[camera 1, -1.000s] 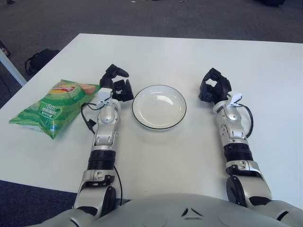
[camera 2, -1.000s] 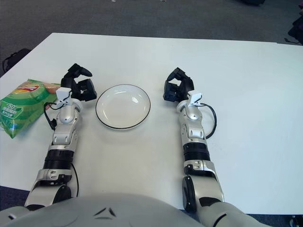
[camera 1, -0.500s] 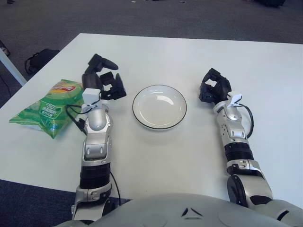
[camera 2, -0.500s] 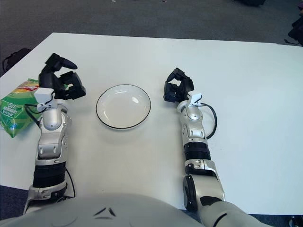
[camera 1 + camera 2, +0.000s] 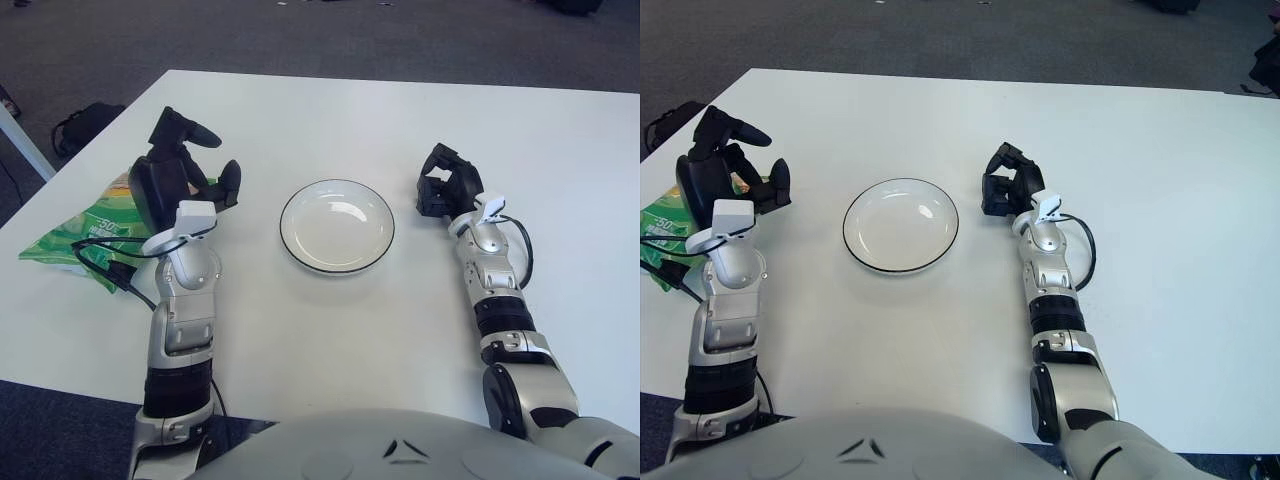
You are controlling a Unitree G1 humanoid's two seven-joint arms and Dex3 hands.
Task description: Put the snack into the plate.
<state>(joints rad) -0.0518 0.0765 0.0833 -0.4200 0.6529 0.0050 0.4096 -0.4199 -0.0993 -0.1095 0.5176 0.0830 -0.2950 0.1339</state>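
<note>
A green snack bag lies flat on the white table at the left, partly hidden behind my left hand and wrist. My left hand is raised over the bag's right end, its black fingers curled and holding nothing. The white plate with a dark rim sits in the middle of the table with nothing in it. My right hand shows just right of the plate, fingers loosely curled around nothing.
The white table stretches far behind the plate. Its left edge runs close to the bag. A dark bag lies on the grey floor beyond the table's left corner.
My left hand has lifted and swung left, from beside the plate to above the snack bag's right end. The right hand has barely shifted. Plate and bag stay put.
</note>
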